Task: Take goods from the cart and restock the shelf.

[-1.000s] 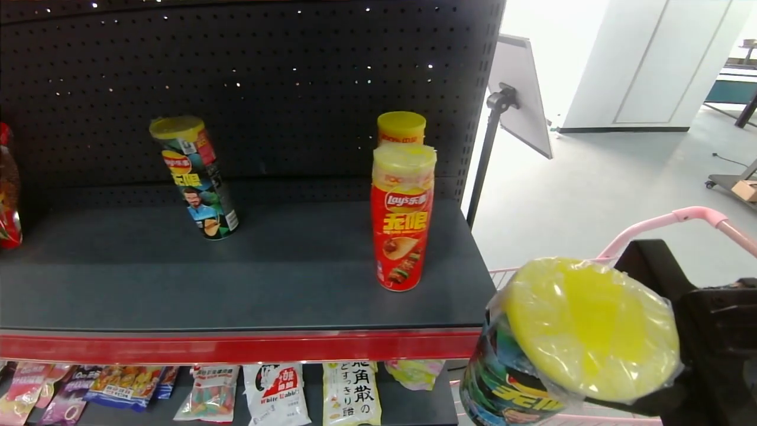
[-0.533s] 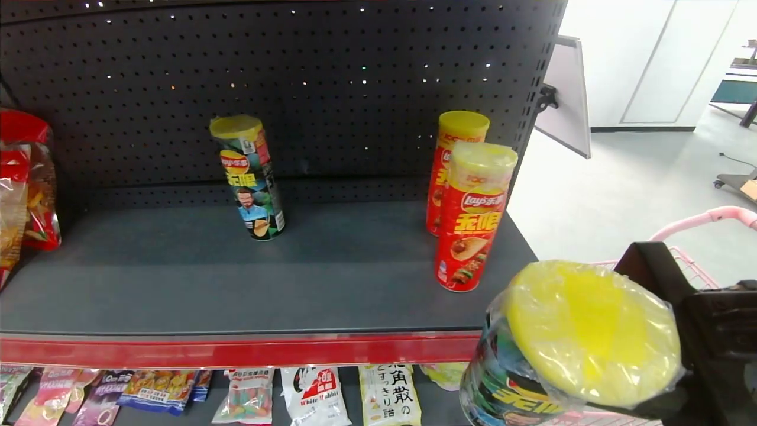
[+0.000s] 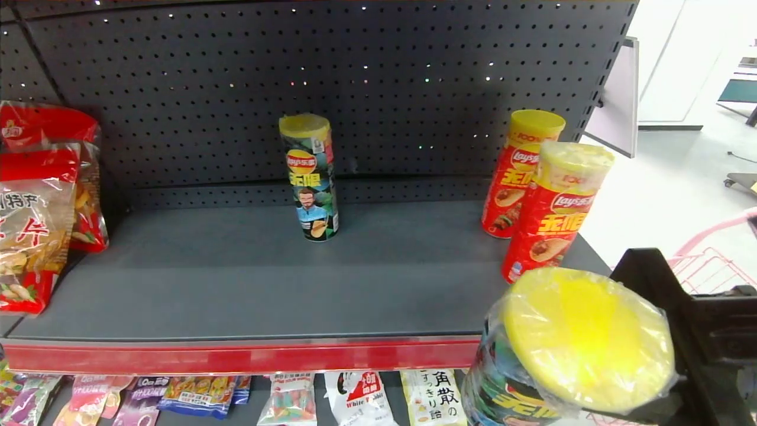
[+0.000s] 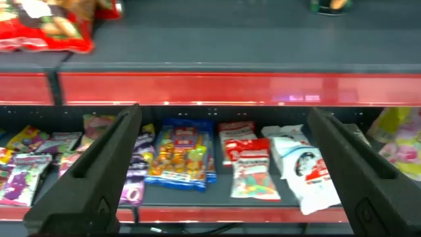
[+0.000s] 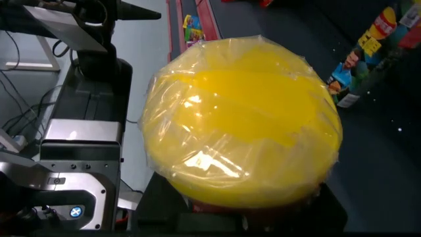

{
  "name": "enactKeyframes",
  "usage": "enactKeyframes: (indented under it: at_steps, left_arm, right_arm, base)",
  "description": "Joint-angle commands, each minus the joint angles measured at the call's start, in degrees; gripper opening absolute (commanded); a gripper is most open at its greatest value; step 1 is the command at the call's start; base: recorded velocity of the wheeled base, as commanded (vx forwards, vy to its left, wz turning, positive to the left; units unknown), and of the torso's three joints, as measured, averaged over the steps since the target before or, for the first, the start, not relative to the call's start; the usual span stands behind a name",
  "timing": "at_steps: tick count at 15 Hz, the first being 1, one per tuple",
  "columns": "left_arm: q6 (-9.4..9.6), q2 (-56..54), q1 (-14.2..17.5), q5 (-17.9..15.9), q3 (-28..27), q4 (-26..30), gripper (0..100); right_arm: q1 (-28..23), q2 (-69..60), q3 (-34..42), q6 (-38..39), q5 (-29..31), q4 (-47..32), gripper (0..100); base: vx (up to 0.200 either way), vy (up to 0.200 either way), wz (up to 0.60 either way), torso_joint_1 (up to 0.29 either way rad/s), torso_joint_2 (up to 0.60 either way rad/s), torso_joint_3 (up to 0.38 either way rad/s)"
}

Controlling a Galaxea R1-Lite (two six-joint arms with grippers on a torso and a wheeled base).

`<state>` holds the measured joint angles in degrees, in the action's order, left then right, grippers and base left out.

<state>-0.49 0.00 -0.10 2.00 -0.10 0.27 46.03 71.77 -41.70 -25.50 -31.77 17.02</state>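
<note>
The right pincer is clamping a film-wrapped chip can (dark body, yellow lid) near the front right corner of the shelf, beside the pink cart; the left pincer is hanging wide open and empty — facing snack bags on the lower shelf; a matching can and two red cans are standing on the shelf.

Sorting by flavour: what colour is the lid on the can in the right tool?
Yellow: the lid of the chip can, clearest in the right wrist view.
</note>
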Motion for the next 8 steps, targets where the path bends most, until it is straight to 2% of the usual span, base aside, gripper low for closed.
enactKeyframes:
  at_steps: [1, 6, 8]
  left_arm:
    - [-0.04, 0.0, 0.01, 0.02, 0.01, 0.0, 100]
    - [-0.04, 0.0, 0.01, 0.02, 0.01, 0.0, 100]
    - [-0.04, 0.0, 0.01, 0.02, 0.01, 0.0, 100]
  right_arm:
    - [0.02, 0.22, 0.13, 0.01, -0.05, 0.03, 0]
    - [0.02, 0.13, 0.83, 0.01, -0.05, 0.12, 0]
    - [0.02, 0.04, 0.83, 0.1, -0.05, 0.12, 0]
  base:
    - [0.0, 0.2, 0.0, -0.002, 0.01, 0.002]
    - [0.0, 0.2, 0.0, 0.0, 0.0, 0.005]
    - [0.0, 0.0, 0.0, 0.0, 0.0, 0.0]
